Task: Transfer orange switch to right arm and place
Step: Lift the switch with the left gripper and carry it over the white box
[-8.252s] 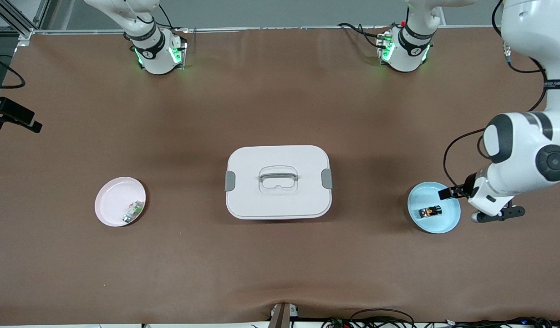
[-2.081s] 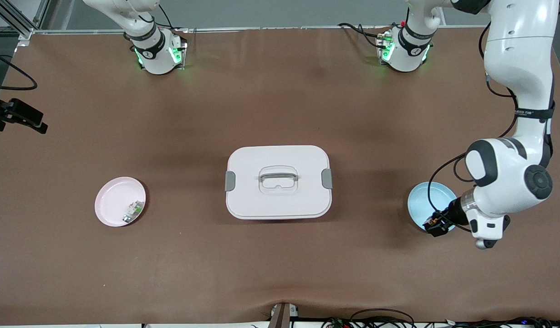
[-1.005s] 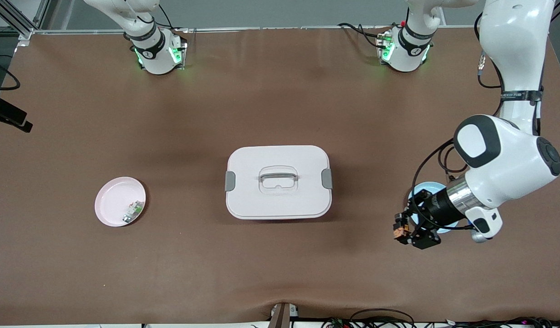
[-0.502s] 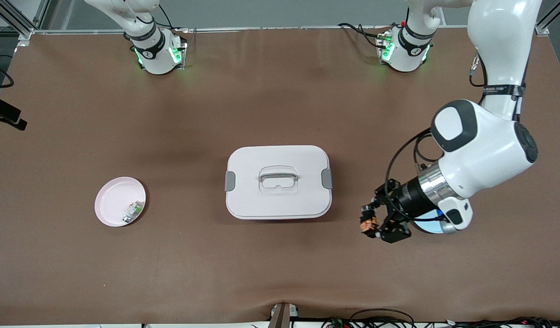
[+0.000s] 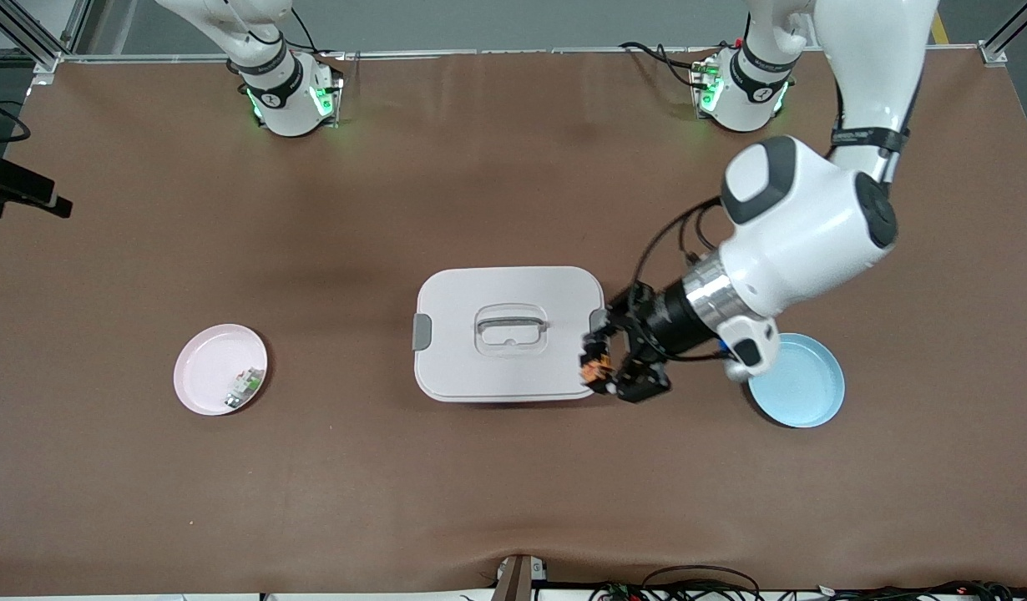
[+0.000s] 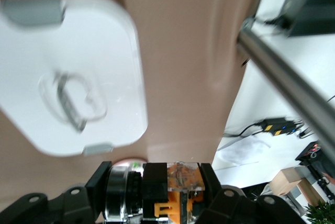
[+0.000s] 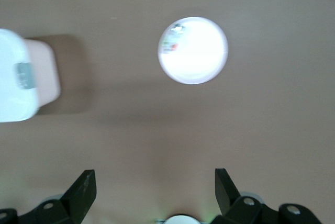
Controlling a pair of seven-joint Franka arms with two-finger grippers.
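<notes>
Even overhead light, soft shadows beside the white box (image 5: 509, 334); both wrist views are blurred.

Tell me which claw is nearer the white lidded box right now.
Left. The left claw, shut on the orange switch, hangs over the white lidded box edge; the right claw is open, high above the table.

switch (image 6: 180, 190): lower part cut off by wrist view's edge
pink plate's (image 7: 193, 50) contents: blurred
</notes>
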